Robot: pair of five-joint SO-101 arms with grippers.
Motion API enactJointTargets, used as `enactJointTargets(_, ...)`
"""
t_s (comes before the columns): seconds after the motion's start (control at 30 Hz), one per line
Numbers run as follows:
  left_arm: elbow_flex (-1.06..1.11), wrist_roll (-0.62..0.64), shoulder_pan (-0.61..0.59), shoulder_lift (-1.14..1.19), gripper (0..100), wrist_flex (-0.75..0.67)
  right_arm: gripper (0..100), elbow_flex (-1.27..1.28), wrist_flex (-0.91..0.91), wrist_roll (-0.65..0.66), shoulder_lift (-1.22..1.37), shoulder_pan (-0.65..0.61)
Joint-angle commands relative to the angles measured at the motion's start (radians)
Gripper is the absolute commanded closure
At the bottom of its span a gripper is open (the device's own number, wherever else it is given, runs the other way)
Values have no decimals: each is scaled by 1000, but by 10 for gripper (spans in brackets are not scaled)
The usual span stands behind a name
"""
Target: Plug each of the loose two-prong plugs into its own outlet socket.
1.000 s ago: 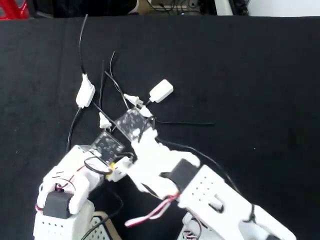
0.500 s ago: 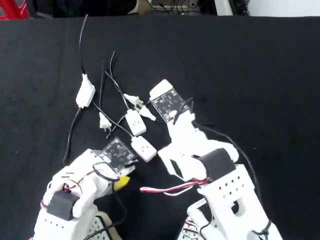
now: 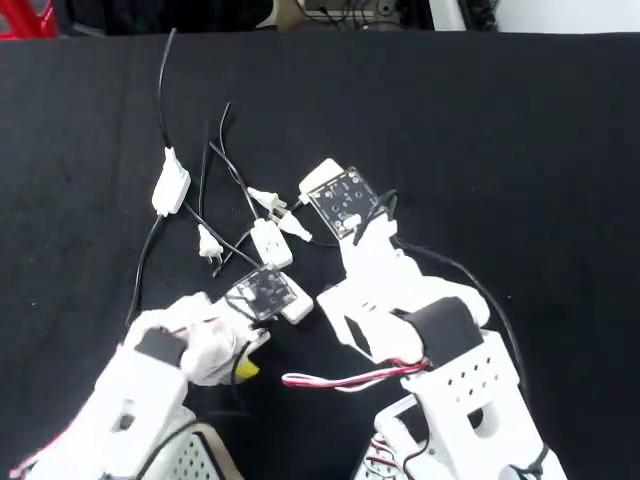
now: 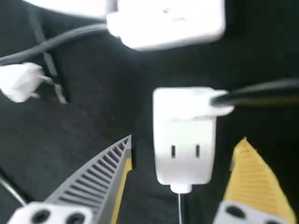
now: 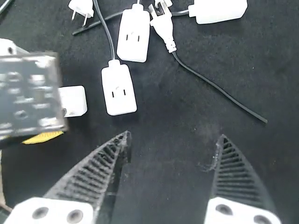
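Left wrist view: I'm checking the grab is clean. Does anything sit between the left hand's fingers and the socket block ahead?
Nothing visible does. The socket block lies in the gap of the open left hand, bare black cloth on either side. A black cord meets its far end, and a thin cord leaves its near end.

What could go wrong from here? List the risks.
1. The left gripper is open over an outlet socket; its black cord bends out on the side of the yellow finger, so closing may pinch it.
2. Cords cross among the loose plugs, so lifting could drag neighbours.
3. The right gripper, open, hangs close by; they might collide.
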Motion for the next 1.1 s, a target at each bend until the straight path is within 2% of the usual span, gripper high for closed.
enactJointTargets(0.0, -145, -98, 42, 250, 773, -17, 726, -99, 58, -2, -12, 14)
enactJointTargets(0.23, -205, -29, 48, 264, 979, 26, 726, -168, 143, 2, -18, 14)
enactJointTargets(0.53, -285, -14, 36, -94, 970, 305, 726, -182, 149, -2, -16, 17)
enactJointTargets(0.67, -328, 57, -116, -278, 971, 338, 724, -226, 149, 5, -12, 31)
enactJointTargets(0.83, -309, 61, -329, -356, 971, 226, 724, -266, 149, 6, -10, 31)
enactJointTargets(0.93, -282, 61, -367, -356, 971, 167, 724, -263, 149, 6, -10, 32)
enactJointTargets(1.07, -225, 54, -371, -293, 972, 18, 724, -268, 149, 6, 4, 61)
